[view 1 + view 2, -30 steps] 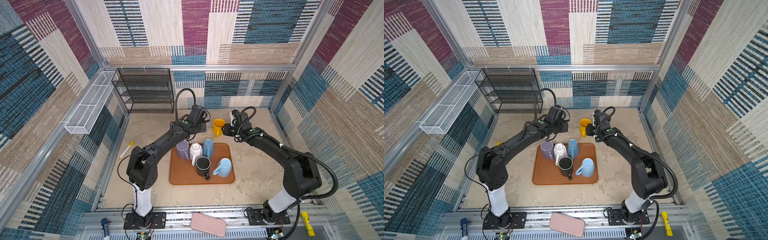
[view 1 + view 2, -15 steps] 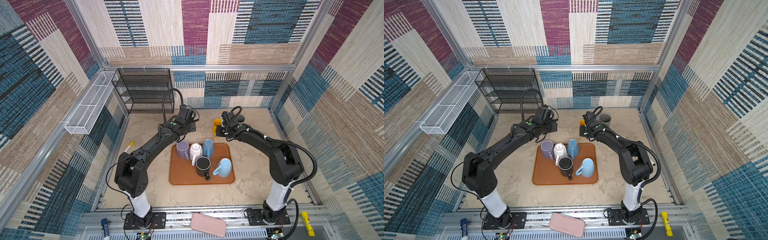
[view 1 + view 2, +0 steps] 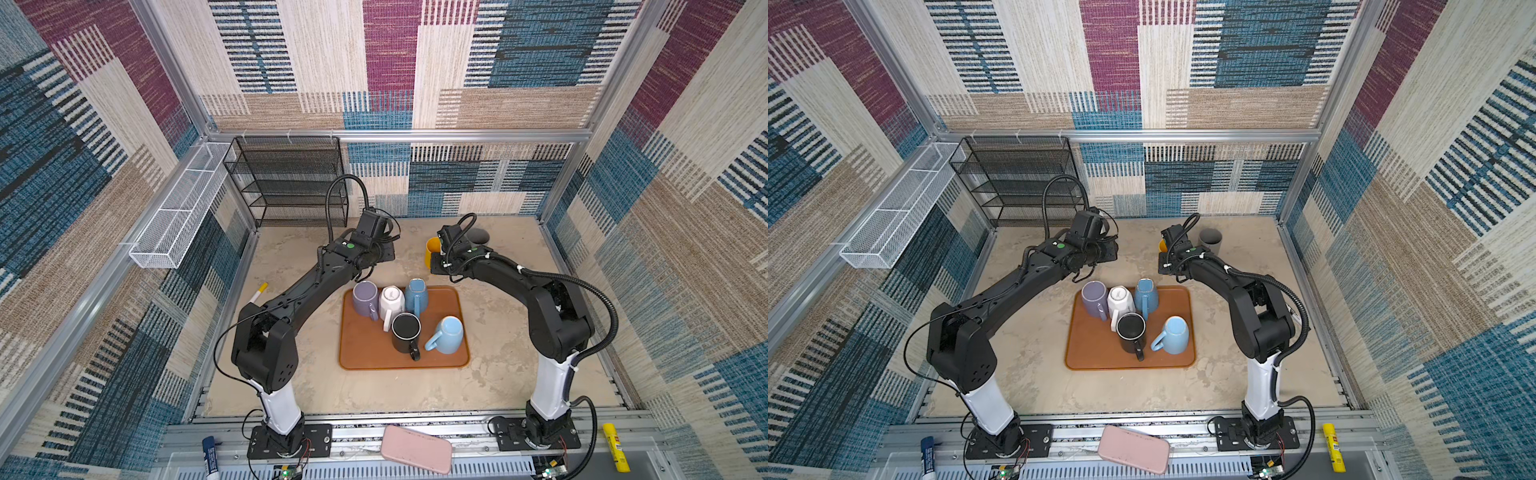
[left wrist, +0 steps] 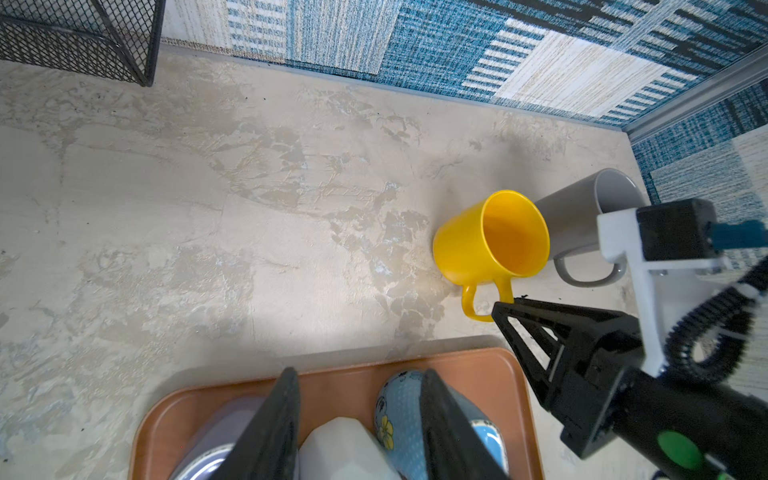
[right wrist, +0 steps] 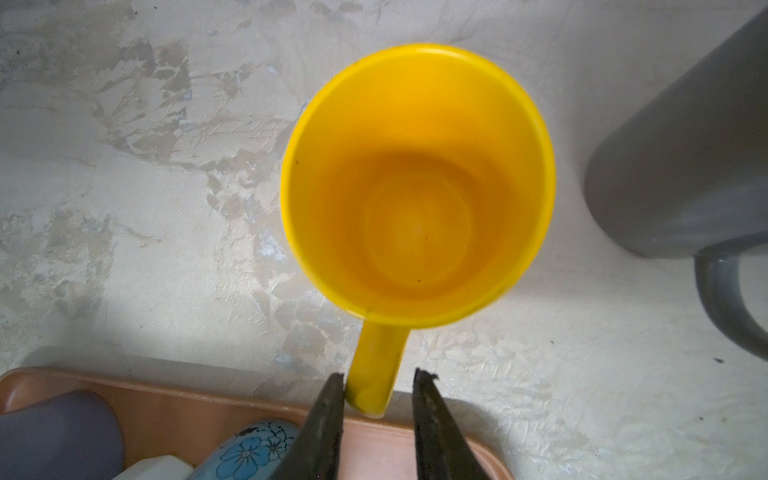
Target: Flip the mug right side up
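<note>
The yellow mug stands mouth up on the table just behind the tray, seen in both top views and in the left wrist view. Its handle points toward the tray. My right gripper straddles that handle: one finger touches it and a gap shows at the other, so it is open. In both top views the right gripper sits right at the mug. My left gripper hangs open and empty over the tray's back mugs.
A grey mug stands upright next to the yellow one. The tray carries several mugs: purple, white, flowered blue, black, light blue. A black wire rack stands back left, with a marker left of the tray.
My left gripper has drawn back to the left, away from the yellow mug. The right gripper has shifted left to the mug's handle and its jaws have narrowed around it.
</note>
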Controlling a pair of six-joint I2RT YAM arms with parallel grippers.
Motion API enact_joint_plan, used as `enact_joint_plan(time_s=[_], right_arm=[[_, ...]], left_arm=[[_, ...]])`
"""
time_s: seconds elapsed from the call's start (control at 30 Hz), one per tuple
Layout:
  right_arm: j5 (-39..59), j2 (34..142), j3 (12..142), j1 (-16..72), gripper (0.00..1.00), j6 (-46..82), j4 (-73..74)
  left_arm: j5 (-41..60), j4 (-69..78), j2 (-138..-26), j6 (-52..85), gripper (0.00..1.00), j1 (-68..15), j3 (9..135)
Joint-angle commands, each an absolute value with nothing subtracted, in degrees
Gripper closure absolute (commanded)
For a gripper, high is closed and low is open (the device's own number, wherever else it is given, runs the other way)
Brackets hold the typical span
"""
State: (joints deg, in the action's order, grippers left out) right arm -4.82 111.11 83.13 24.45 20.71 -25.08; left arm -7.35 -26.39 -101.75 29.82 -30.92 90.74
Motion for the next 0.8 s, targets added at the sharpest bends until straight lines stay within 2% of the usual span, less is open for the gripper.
enact_joint_plan(time_s=[0.0,0.5,0.77], right_arm=[[-6.2,111.8,84.3,24.6,0.71,20.2,-25.5],[-10.7,113.9,86.7,23.8,0.80,19.3,-28.2],[-11.5,113.5,86.6,21.9,0.81,18.6,-28.4]], left_arm=[[-7.7,-26.1,-101.6,29.4,0.56,-30.9,91.1],[-7.6,-26.3,-101.2,29.4,0.57,-30.9,90.7],[-7.8,-26.5,-101.2,29.2,0.57,-30.9,90.7]])
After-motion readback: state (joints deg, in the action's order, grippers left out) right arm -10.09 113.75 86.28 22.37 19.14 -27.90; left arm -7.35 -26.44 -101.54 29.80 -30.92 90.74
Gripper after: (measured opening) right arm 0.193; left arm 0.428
